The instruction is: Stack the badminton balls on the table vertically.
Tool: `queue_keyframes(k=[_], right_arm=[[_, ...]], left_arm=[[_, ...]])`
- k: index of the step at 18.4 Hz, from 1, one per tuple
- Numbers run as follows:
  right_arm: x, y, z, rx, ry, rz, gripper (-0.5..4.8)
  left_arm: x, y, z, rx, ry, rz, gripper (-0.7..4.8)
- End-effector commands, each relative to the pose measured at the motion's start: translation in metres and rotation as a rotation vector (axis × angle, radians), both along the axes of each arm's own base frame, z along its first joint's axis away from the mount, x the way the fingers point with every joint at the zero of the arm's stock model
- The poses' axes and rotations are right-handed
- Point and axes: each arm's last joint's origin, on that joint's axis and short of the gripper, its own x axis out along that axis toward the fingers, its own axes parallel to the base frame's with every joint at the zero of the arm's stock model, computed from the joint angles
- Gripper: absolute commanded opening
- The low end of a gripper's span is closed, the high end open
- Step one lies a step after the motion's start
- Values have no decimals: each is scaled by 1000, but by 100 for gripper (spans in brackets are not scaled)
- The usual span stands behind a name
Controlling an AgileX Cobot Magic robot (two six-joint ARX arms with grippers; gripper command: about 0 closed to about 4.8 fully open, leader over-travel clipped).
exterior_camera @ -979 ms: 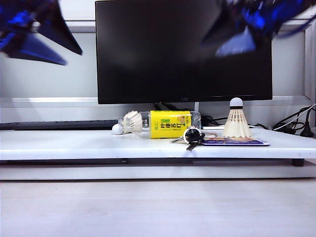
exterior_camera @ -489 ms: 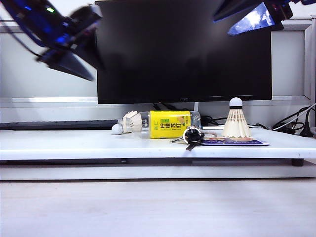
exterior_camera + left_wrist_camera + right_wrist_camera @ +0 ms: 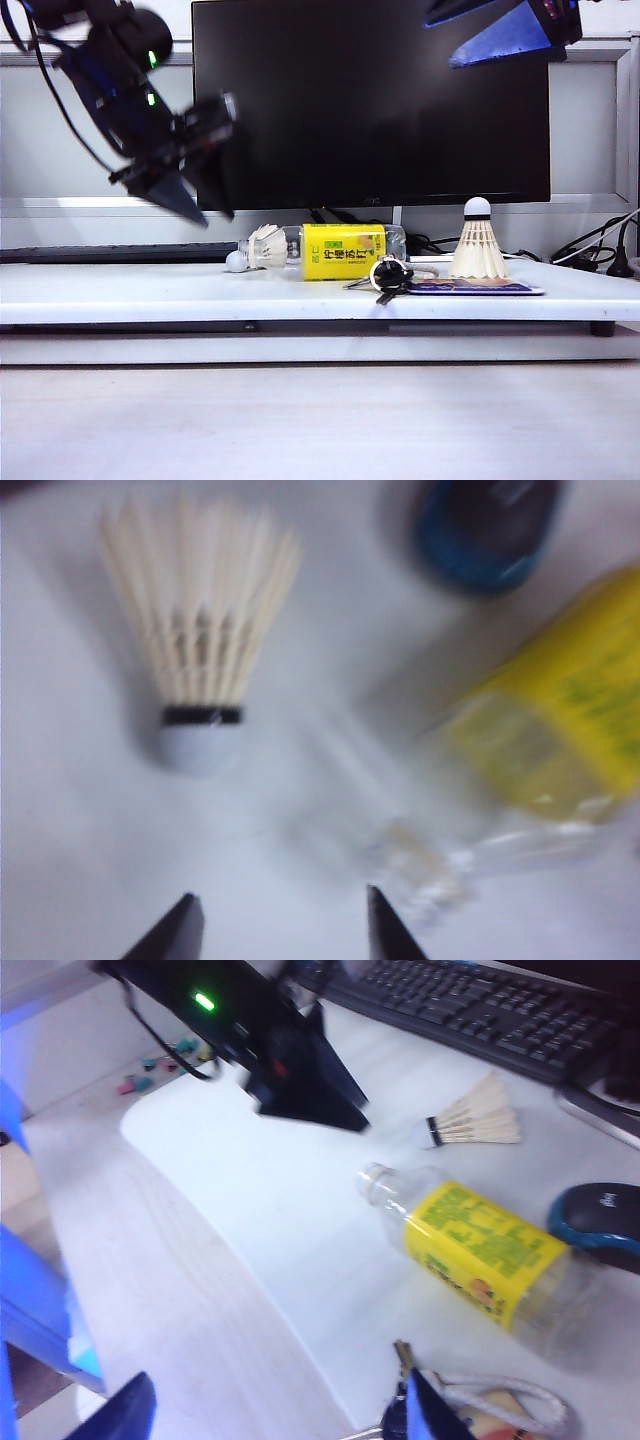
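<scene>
My left gripper [image 3: 195, 205] hangs above the white table [image 3: 150, 290], at about ten o'clock from the shuttlecock that lies on its side [image 3: 262, 248]. Its jaws stand apart with nothing between them, and through my left wrist camera I see the two dark fingertips [image 3: 180, 930] framing bare table, with the lying shuttlecock [image 3: 205, 630] ahead at about twelve o'clock, its rounded tip toward me and its feathers fanning away. That spread looks enough to take the tip or the skirt, which is likely why the jaws stand so.

The lying shuttlecock rests just beside the neck of a clear bottle with a yellow label [image 3: 340, 252], also on its side. The bottle [image 3: 530, 740] sits at about three o'clock from the shuttlecock in my left wrist view, close enough that I judge a careless approach could bump it and send it rolling.

My right gripper [image 3: 500, 30] is high near the upper right corner of the black monitor [image 3: 370, 100], jaws wide and empty, well clear of everything. Its camera looks down on the bottle [image 3: 480, 1245], the keys [image 3: 410, 1400] and the lying shuttlecock [image 3: 470, 1118].

The second shuttlecock [image 3: 479, 243] stands upright, tip up, just behind a dark flat card at the table's right, at about three o'clock from the keys [image 3: 390, 275]. Standing so, it looks a ready base for the stack; nothing is stacked yet.
</scene>
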Motion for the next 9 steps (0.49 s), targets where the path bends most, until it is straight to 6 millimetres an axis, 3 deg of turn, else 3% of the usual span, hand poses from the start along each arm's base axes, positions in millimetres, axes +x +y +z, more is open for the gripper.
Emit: queue_keyframes(k=[1,5,9], right_arm=[[-1,0,3,9,-7,9,323],[-1,0,2,7,-7,4,323],[-1,0,2,6,-6,4,323]], left_arm=[[6,-2,-5,43,-30,9,220],[9,-10,-7,41,-58,41,221],[8,-36,-10,136,-154,68,243]])
